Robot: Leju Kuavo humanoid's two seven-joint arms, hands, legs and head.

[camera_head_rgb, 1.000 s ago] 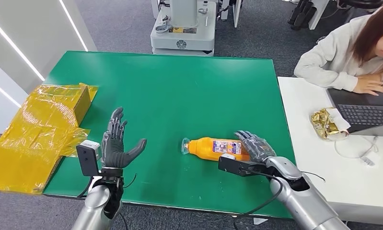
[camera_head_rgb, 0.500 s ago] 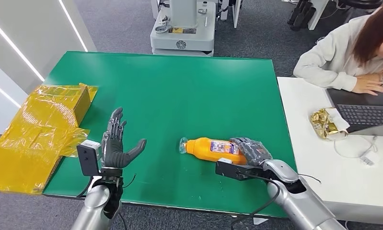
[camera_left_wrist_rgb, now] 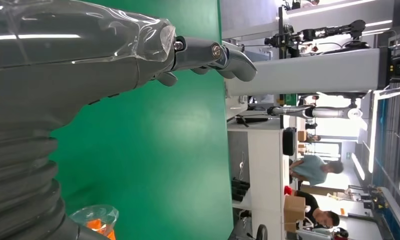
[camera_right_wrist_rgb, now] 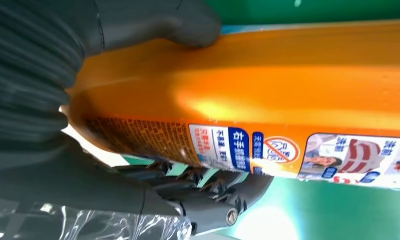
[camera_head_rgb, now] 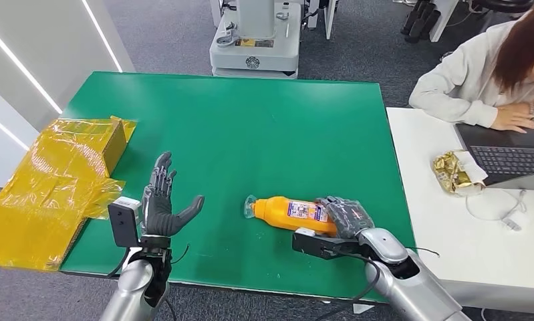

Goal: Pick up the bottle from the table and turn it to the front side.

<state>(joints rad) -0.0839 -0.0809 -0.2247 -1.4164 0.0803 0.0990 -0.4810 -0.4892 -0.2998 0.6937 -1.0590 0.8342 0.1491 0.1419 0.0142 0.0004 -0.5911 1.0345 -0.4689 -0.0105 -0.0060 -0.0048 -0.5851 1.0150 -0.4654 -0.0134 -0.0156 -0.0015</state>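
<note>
At the far left of my head view, a cardboard box covered in yellow film [camera_head_rgb: 47, 184] hangs over the edge of the green table [camera_head_rgb: 237, 127]. Just beside it, over the near left part of the table, I have the left hand [camera_head_rgb: 162, 200] upright with its fingers spread and nothing in it. The left wrist view shows the same: fingertips [camera_left_wrist_rgb: 228, 52] stretched out above bare green, apart from everything.

Toward the near right of the table lies the bottle [camera_head_rgb: 287, 212], orange, on its side, its clear cap end pointing at the left hand and well apart from it. Its label faces partly up. My right hand [camera_head_rgb: 347, 215] is wrapped round the bottle's base end, dark fingers curled over the top of it. In the right wrist view the thumb [camera_right_wrist_rgb: 152, 22] presses one side of the bottle [camera_right_wrist_rgb: 268, 95] and the fingers [camera_right_wrist_rgb: 208, 192] close under the labelled side, so I read it as gripped. Whether the bottle still rests on the table or is lifted slightly, I cannot tell from these angles.

Right of the green table stands a white desk [camera_head_rgb: 438, 241], touching or very nearly so. On it sit a gold wrapper [camera_head_rgb: 453, 172] and a laptop [camera_head_rgb: 508, 157], with a person [camera_head_rgb: 484, 73] in a pale top leaning over the keys.
</note>
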